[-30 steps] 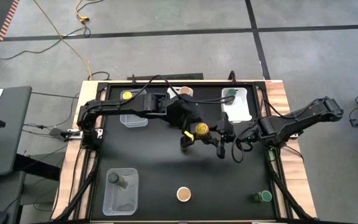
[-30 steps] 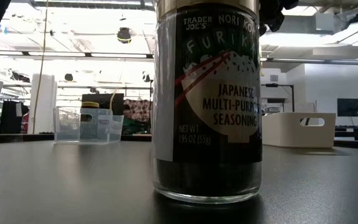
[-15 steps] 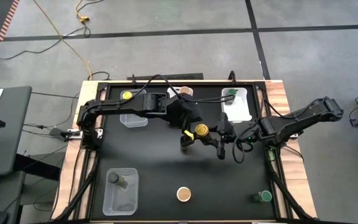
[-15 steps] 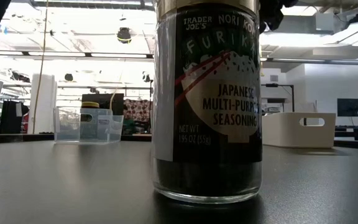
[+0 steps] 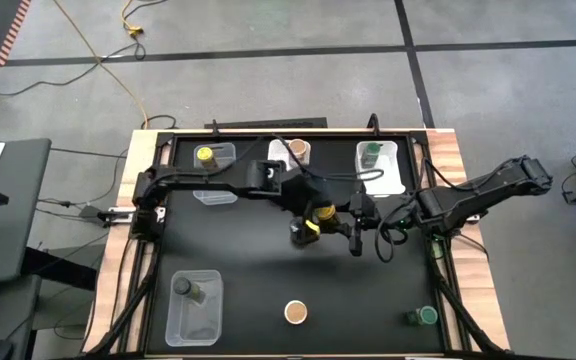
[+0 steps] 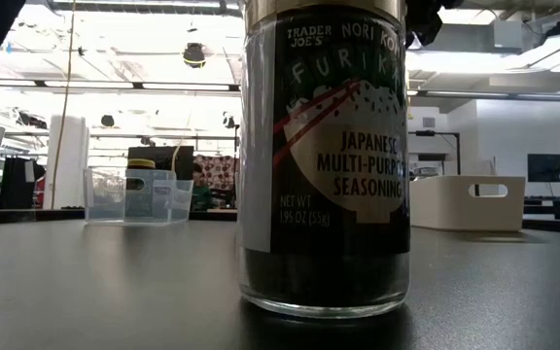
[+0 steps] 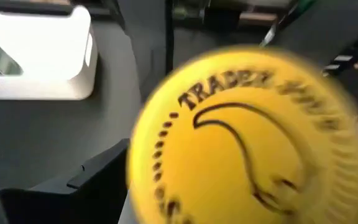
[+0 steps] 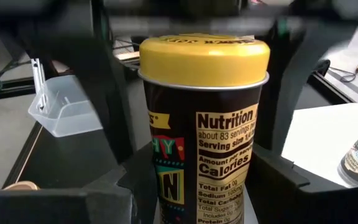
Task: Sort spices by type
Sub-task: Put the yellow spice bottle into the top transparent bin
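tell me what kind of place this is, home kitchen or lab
Most likely a robotics lab or workshop, not a kitchen: a black worktable stands on bare concrete floor with a yellow cable trailing across it, and the low view shows open industrial ceiling lighting behind.

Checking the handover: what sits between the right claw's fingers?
The yellow-topped spice jar stands upright between the right claw fingers, seen in the right wrist view.

two black jointed arms, black cables looped along them.
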You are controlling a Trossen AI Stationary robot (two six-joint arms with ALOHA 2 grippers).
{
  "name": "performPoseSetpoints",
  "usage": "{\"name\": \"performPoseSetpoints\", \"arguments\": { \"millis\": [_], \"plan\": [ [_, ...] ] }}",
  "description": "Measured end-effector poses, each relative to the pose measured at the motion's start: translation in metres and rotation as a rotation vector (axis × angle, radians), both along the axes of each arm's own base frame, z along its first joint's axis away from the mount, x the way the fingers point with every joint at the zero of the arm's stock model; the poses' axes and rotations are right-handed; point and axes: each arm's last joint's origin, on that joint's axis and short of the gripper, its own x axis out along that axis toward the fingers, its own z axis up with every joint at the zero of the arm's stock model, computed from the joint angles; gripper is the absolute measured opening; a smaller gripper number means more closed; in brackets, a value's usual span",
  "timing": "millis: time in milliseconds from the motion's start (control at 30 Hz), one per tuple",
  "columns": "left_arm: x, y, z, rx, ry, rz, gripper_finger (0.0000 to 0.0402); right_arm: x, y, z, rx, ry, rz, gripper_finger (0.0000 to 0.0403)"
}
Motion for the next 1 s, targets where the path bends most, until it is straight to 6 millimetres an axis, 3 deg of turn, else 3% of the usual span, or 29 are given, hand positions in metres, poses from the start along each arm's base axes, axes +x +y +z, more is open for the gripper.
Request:
{"name": "performPoseSetpoints", "arguments": {
  "millis": [200, 567, 1000],
  "plan": [
    [0.006, -0.002, -0.007, -0.036, 0.002, -0.025, 0.0343, 0.0, 0.0, -0.001, 0.001, 0.011, 0.003, 0.0221],
    [-0.011, 0.003, 0.021, -0.031, -0.068, -0.019, 0.0343, -0.001, 0.0, -0.002, 0.019, 0.024, -0.005, 0.0221],
    [-0.014, 0.006, 0.025, -0.039, -0.077, -0.006, 0.0343, -0.001, 0.001, -0.002, 0.029, 0.025, 0.016, 0.0221]
  ]
}}
